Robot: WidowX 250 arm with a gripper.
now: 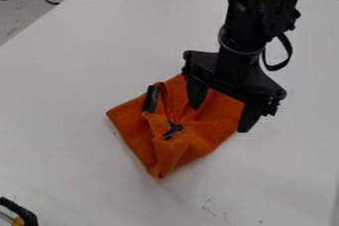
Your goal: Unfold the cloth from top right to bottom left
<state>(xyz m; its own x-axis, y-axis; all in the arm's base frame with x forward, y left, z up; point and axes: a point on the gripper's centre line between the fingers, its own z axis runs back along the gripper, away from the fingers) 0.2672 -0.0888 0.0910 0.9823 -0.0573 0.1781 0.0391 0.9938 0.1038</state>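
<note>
Black-edged object [25, 214] marks the near-left corner, while the cloth [192, 143] extends near-left from the gripper [220, 119], whose jaws stand wide apart, empty, at its far-right side.

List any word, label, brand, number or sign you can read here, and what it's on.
None that I can read.
Cloth: dark strip and dark patch, no letters I can make out.
Table: faint marks, too small to tell if they are writing.
</note>
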